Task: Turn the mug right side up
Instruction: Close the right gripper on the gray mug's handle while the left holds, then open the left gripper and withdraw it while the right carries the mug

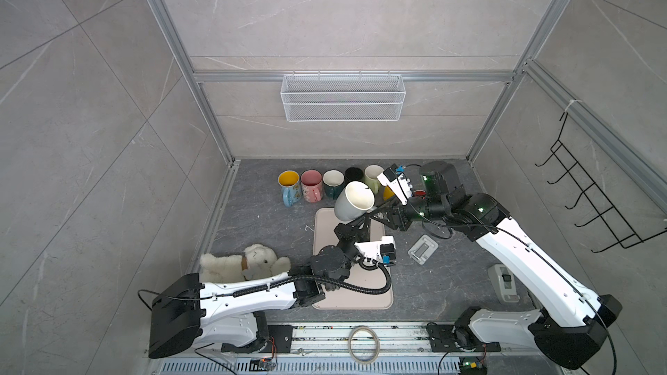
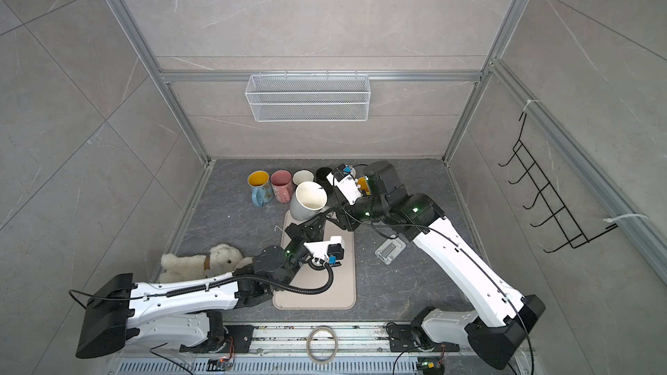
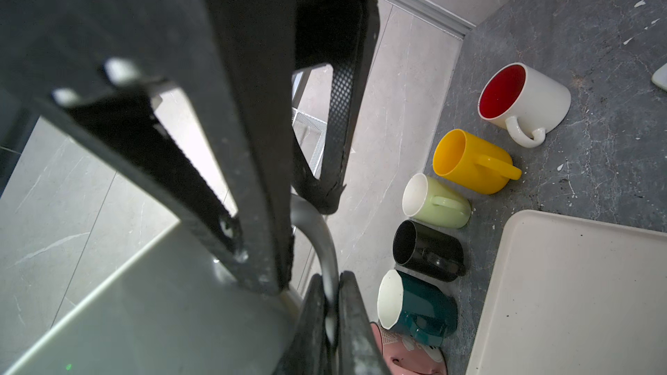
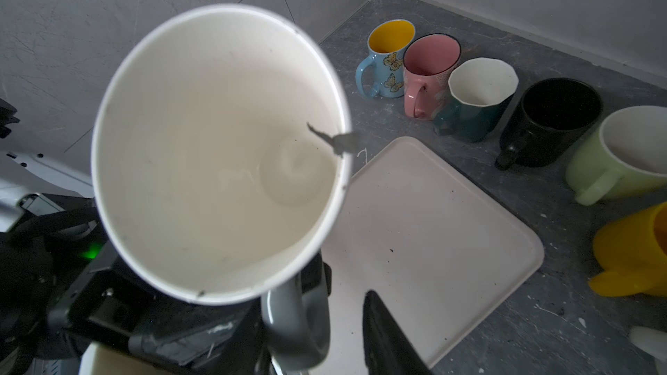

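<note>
Mid-turn: your left hand (image 3: 330, 294), clamped on the handle (image 3: 321, 232), holds the pale grey ceramic mug (image 1: 352, 203) tilted mouth-up over the beige plastic tray (image 1: 361, 297), with the right hand (image 1: 377, 211) beside it, jaws apart; next, it seems, level it and lower it onto its base.

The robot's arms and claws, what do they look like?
The left arm and right arm have white shells, black joints, green lights and thin black cables; the left adds a ribbed black hose. The left claw and right claw are black, with two ridged fingers.
</note>
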`<state>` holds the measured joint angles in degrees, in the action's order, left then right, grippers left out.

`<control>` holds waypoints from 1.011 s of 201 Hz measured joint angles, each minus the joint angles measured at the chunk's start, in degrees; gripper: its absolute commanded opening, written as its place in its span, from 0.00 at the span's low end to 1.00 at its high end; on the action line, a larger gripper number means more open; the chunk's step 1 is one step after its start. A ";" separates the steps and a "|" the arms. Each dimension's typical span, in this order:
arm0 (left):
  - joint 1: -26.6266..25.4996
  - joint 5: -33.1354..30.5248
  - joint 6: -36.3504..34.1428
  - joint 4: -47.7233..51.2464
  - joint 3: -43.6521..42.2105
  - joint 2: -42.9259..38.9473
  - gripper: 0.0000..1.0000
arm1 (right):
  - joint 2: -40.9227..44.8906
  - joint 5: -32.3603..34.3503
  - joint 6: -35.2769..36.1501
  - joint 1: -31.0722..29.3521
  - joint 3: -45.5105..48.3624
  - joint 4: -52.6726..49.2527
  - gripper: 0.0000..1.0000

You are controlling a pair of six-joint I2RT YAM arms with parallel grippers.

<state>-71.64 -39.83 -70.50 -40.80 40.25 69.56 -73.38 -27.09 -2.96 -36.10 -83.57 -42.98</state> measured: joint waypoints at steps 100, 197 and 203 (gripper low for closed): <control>0.04 0.87 2.47 1.33 -0.33 -2.27 0.00 | -0.07 -3.58 0.04 0.33 0.72 3.19 0.00; -0.04 -1.01 5.29 5.77 -0.13 -3.91 0.30 | 0.00 -1.31 -3.63 -0.24 2.43 5.18 0.00; -0.09 -1.18 5.95 6.51 -0.02 -4.48 0.33 | 0.00 -0.20 -4.20 -0.22 2.54 5.16 0.00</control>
<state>-71.72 -41.01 -64.55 -34.28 40.23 65.08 -73.38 -27.29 -7.16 -36.32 -81.03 -37.82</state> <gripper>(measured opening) 0.264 0.156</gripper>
